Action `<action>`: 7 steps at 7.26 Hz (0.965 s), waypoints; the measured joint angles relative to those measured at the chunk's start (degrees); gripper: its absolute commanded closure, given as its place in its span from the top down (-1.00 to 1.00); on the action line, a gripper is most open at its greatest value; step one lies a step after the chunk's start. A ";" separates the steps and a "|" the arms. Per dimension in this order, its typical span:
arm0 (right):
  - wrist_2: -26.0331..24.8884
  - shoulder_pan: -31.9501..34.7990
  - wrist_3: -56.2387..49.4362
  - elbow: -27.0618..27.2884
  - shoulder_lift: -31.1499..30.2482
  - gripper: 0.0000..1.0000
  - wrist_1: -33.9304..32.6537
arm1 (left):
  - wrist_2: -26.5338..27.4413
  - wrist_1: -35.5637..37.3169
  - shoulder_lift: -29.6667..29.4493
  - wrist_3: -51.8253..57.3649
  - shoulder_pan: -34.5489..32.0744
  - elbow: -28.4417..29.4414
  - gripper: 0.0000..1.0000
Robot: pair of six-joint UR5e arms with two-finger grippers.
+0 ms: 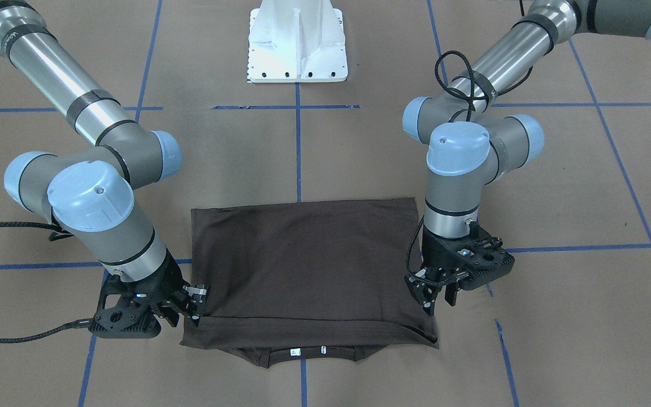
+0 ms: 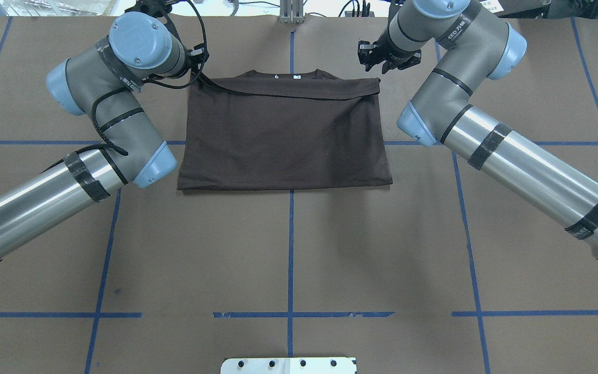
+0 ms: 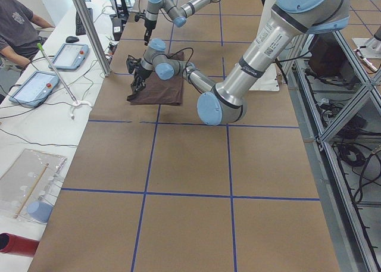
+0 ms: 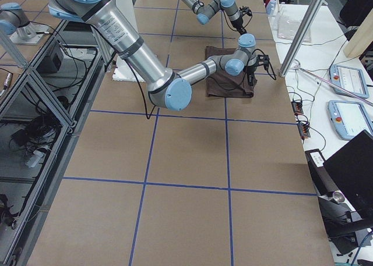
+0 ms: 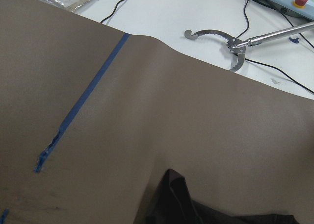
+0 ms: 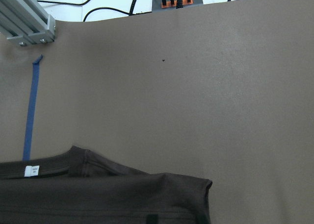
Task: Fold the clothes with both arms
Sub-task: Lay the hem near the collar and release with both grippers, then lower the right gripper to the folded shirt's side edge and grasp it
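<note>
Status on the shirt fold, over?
Left gripper jaws open at one collar-end corner; right gripper jaws open beside the other. T-shirt folded flat, collar showing. Nothing lying on it.

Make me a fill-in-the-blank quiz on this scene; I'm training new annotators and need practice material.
1. The tape lines on the table are ___.
2. The T-shirt shows ___ white neck tags.
3. The left gripper and right gripper flank its ___ end.
Missing words: blue; two; collar.
</note>
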 measured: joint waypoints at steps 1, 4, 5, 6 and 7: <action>0.26 -0.27 0.13 1.22 -1.29 1.00 0.07 | -0.10 0.27 0.02 0.18 -0.04 -0.23 1.00; 0.47 -6.19 1.44 16.80 -14.75 0.87 -0.35 | -0.89 1.35 0.39 0.03 -0.08 -3.29 1.00; 0.37 -8.37 2.70 21.19 -18.49 0.68 -0.47 | -1.12 1.55 0.49 -0.16 -0.05 -4.08 1.00; 0.30 -10.04 3.71 23.21 -20.14 0.45 -0.51 | -1.20 1.62 0.55 -0.27 -0.02 -4.72 1.00; 0.18 -11.06 4.11 23.55 -20.38 0.41 -0.55 | -1.22 1.64 0.60 -0.34 -0.01 -5.16 1.00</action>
